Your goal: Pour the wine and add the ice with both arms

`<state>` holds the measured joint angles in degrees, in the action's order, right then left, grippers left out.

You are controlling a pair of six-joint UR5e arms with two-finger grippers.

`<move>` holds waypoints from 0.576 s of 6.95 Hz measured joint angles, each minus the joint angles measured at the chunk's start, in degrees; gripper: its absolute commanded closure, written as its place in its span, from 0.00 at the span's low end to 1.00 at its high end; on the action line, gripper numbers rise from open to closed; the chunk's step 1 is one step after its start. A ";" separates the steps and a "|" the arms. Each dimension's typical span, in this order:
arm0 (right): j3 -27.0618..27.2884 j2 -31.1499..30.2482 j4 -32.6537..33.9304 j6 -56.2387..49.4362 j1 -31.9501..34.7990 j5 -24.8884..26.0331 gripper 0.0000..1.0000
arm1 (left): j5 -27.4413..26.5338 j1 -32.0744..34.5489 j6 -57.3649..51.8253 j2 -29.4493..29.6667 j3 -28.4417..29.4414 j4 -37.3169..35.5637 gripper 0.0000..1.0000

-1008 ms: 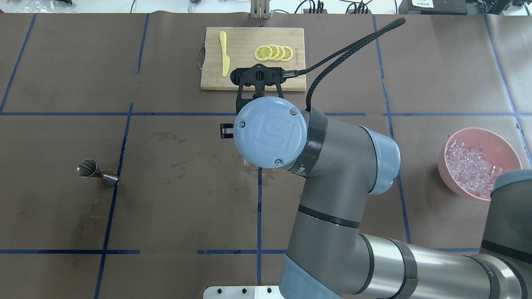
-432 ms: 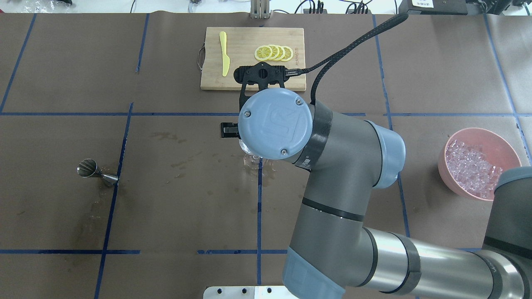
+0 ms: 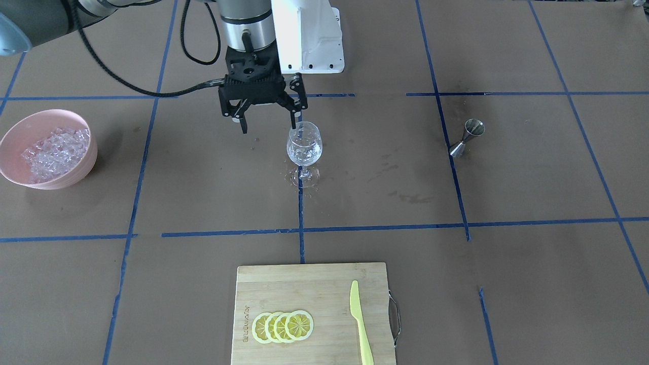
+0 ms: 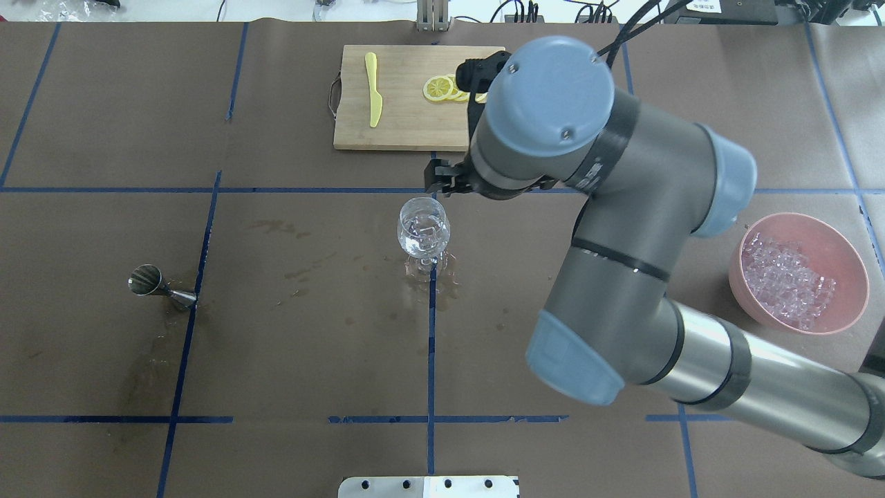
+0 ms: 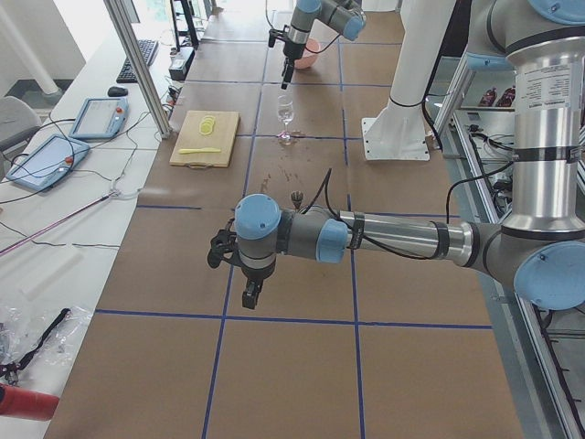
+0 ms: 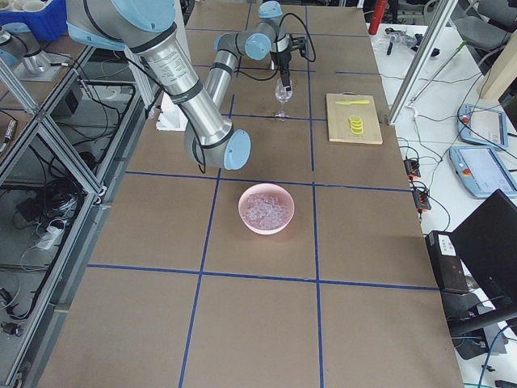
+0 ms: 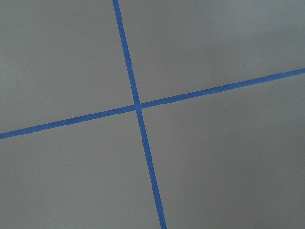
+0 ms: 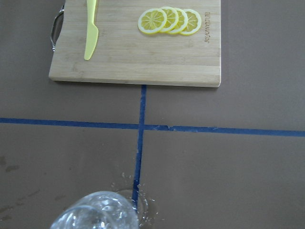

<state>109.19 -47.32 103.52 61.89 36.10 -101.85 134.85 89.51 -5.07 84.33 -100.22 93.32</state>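
Note:
A clear wine glass [image 3: 304, 147] stands upright mid-table with ice chunks [image 4: 422, 230] in its bowl. It also shows at the bottom of the right wrist view [image 8: 95, 214]. More ice [image 3: 53, 152] fills a pink bowl [image 3: 15, 126] on my right side. My right gripper [image 3: 269, 126] is open and empty. It hangs raised beside the glass, on the bowl's side, not touching it. My left gripper [image 5: 249, 291] hovers high over bare table far to the left. I cannot tell whether it is open or shut. No wine bottle is in view.
A bamboo cutting board [image 3: 314, 284] with lemon slices [image 3: 282, 327] and a yellow knife [image 3: 360, 317] lies at the far side. A steel jigger [image 3: 466, 137] lies on its side to my left. Wet stains surround the glass foot [image 4: 432, 273].
My right arm has shifted a little to the right and toward the far side. The glass, hidden under the wrist before, now stands in plain view.

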 measured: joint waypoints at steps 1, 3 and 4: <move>0.24 -3.33 -0.17 -6.90 4.72 -4.67 0.00 | -1.50 -0.01 -0.15 -1.18 -0.10 -0.15 0.00; 0.52 -12.35 -0.55 -24.62 14.80 -13.20 0.00 | -2.39 0.10 -0.28 -3.05 -0.44 -0.25 0.00; 0.51 -17.35 -0.61 -33.95 19.93 -16.63 0.00 | -2.43 0.15 -0.33 -3.48 -0.55 -0.20 0.00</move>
<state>109.70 -64.68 102.91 27.94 56.02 -118.49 132.42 89.66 -5.40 80.85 -100.77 93.12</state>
